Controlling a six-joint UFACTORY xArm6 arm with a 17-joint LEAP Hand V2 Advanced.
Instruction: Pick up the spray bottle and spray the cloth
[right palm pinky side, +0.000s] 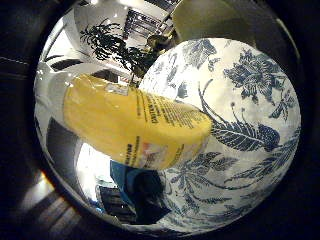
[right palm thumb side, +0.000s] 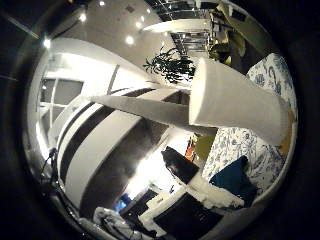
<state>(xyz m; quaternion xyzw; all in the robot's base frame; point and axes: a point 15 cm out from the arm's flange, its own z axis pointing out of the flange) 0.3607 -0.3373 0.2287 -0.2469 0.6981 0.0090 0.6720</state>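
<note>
The yellow spray bottle (right palm pinky side: 135, 127) stands before the palm, very close, with its printed label facing me. It stands on the table with the room showing behind it. The white top of the spray bottle (right palm thumb side: 235, 102) reaches in from the edge, and a sliver of the bottle's yellow (right palm thumb side: 287, 142) shows past it. The hand is still open beside the bottle. The bottle's nozzle is hidden. A dark blue cloth (right palm thumb side: 232, 180) lies crumpled on the white and blue floral tablecloth (right palm pinky side: 250, 100), near the bottle.
A white folded thing (right palm thumb side: 212, 196) lies by the blue cloth at the table's edge. A tall leafy plant (right palm thumb side: 170, 67) stands far off in the room. A yellow-green chair back (right palm pinky side: 210, 20) rises behind the table.
</note>
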